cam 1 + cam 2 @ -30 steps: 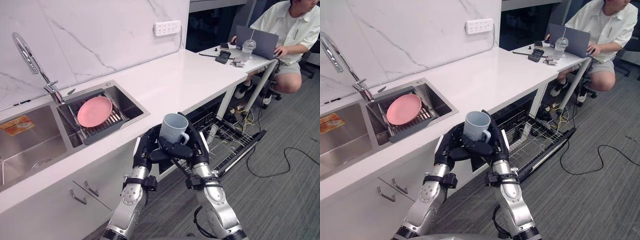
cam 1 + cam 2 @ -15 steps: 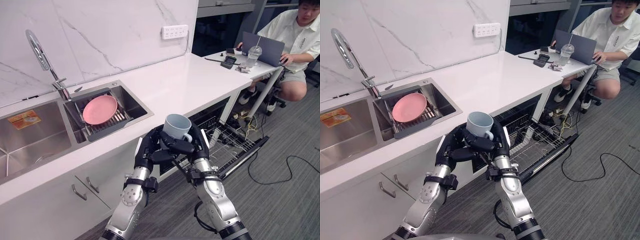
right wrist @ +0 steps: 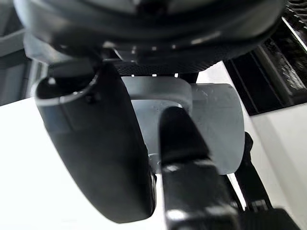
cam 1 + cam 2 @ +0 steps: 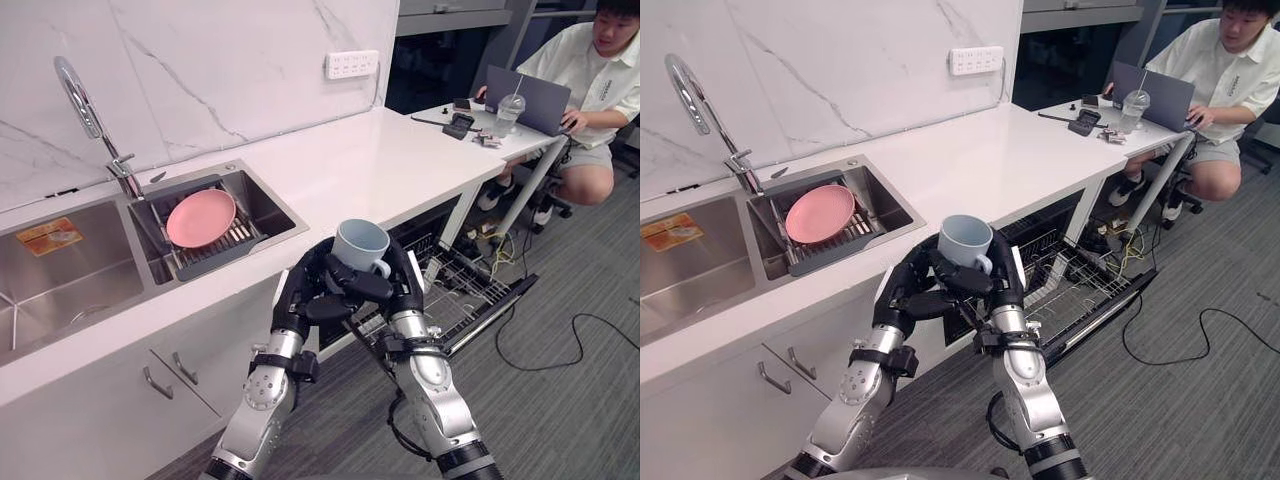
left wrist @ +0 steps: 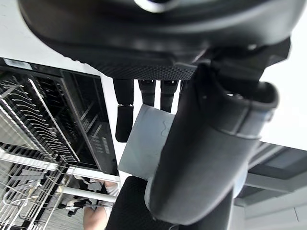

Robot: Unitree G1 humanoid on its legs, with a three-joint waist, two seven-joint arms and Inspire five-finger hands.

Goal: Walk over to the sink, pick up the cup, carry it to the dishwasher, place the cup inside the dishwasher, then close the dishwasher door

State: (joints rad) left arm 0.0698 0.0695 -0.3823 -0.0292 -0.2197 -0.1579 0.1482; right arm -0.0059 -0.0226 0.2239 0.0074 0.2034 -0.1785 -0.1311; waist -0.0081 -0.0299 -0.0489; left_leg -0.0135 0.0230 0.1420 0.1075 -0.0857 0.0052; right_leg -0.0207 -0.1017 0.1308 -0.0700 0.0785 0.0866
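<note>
A pale blue-grey cup (image 4: 361, 246) with a handle stands upright in front of the counter edge, gripped from both sides. My left hand (image 4: 303, 290) curls round its left side and my right hand (image 4: 398, 283) round its right side and handle. The cup (image 5: 145, 143) shows between my fingers in the left wrist view, and the cup (image 3: 211, 124) shows again in the right wrist view. The dishwasher (image 4: 470, 290) stands open below the counter to the right, its door down and wire rack pulled out.
A pink plate (image 4: 200, 217) lies on a rack in the sink (image 4: 262, 205), under the tap (image 4: 85, 110). A person (image 4: 590, 80) sits at a table with a laptop (image 4: 528, 95) at the far right. A black cable (image 4: 570, 345) crosses the grey floor.
The cup and both hands have risen a little and shifted slightly right. Over the last second the camera has moved, bringing more of the sink into view.
</note>
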